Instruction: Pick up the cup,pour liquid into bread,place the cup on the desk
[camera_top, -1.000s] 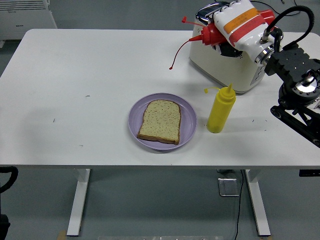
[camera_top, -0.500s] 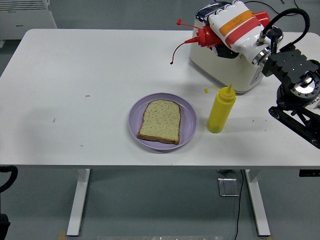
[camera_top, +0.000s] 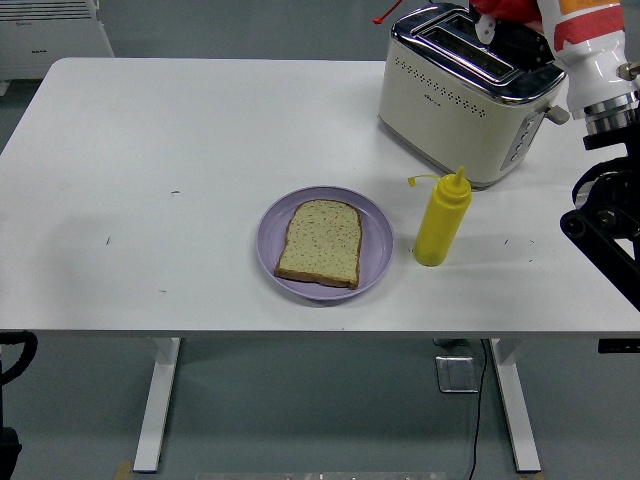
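No cup shows; the held thing is a red squeeze bottle (camera_top: 508, 8), mostly cut off by the top edge above the toaster. My right hand (camera_top: 560, 20), white with an orange and red band, is shut on it at the top right corner. The bottle's red cap tether (camera_top: 385, 17) sticks out to the left. A slice of bread (camera_top: 320, 243) lies flat on a purple plate (camera_top: 376, 236) near the table's front middle, well down and left of the hand. Only a black bit of my left arm (camera_top: 12, 355) shows at the lower left edge.
A cream and chrome toaster (camera_top: 460, 95) stands at the back right. A yellow squeeze bottle (camera_top: 440, 218) stands upright just right of the plate. My black right forearm (camera_top: 605, 215) hangs over the table's right edge. A white cabinet (camera_top: 50, 35) stands behind the table's far left.
My right hand has lifted the red bottle up and to the right, from in front of the toaster to the frame's top edge. Plate, bread and yellow bottle have not moved.
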